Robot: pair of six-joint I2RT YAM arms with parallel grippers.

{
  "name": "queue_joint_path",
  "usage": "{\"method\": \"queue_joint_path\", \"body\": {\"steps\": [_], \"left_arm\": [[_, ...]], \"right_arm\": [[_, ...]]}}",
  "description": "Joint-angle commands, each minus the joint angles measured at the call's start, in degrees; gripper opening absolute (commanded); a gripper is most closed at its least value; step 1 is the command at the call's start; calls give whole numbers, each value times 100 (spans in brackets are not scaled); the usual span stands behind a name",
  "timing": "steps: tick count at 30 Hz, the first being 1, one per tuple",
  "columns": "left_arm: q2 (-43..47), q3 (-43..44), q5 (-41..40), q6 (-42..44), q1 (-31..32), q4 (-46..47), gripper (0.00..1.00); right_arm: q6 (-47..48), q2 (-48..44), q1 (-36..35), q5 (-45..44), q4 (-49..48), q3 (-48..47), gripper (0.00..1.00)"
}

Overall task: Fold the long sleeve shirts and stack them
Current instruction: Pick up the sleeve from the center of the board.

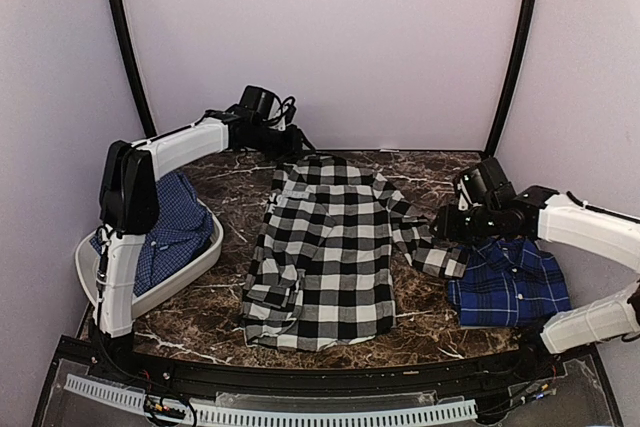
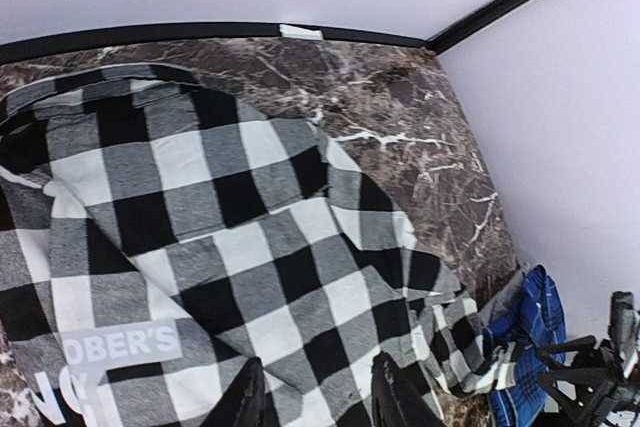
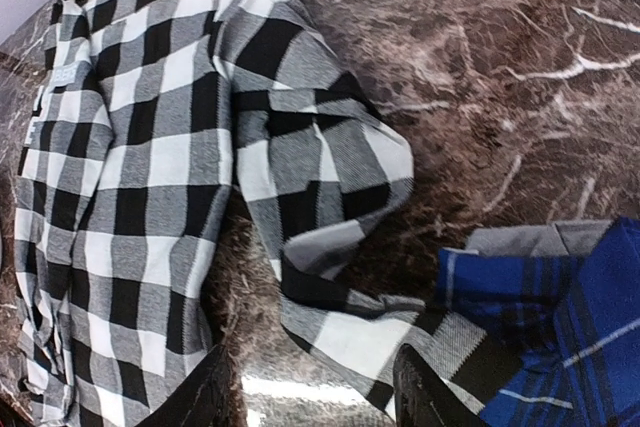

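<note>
The black-and-white check shirt [image 1: 325, 247] lies spread on the marble table, collar at the far end, white lettering showing in the left wrist view [image 2: 120, 347]. Its right sleeve [image 3: 330, 217] runs bunched towards the folded dark blue plaid shirt [image 1: 510, 282], and the cuff overlaps that shirt's edge [image 3: 560, 317]. My left gripper [image 1: 290, 147] is open and empty well above the shirt near the collar [image 2: 320, 397]. My right gripper [image 1: 445, 227] is open, its fingers in the air above the sleeve, holding nothing.
A white basket [image 1: 205, 257] at the left holds another blue checked cloth [image 1: 170, 217]. The back wall and two black corner posts [image 1: 515, 47] close the table. The right arm also shows in the left wrist view [image 2: 590, 367].
</note>
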State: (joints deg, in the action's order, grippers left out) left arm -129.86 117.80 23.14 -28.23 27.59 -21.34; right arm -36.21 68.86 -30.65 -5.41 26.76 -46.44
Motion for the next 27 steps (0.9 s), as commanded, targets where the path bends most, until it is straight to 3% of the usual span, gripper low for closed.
{"method": "queue_joint_path", "body": {"steps": [1, 10, 16, 23, 27], "left_arm": [[694, -402, 245, 68, 167, 6, 35], [1481, -1240, 267, -62, 374, 171, 35], [1721, -1512, 244, -105, 401, 218, 35], [1843, -1637, 237, -149, 421, 223, 35], [1862, -1700, 242, -169, 443, 219, 35]], "right_arm": [[-455, -429, 117, -398, 182, 477, 53], [-573, -953, 761, 273, -364, 1368, 62], [-615, -824, 1135, 912, -1091, 1902, 62], [-677, -772, 1213, 910, -1684, 2129, 53], [-549, -748, 1218, 975, -1865, 2049, 34]]}}
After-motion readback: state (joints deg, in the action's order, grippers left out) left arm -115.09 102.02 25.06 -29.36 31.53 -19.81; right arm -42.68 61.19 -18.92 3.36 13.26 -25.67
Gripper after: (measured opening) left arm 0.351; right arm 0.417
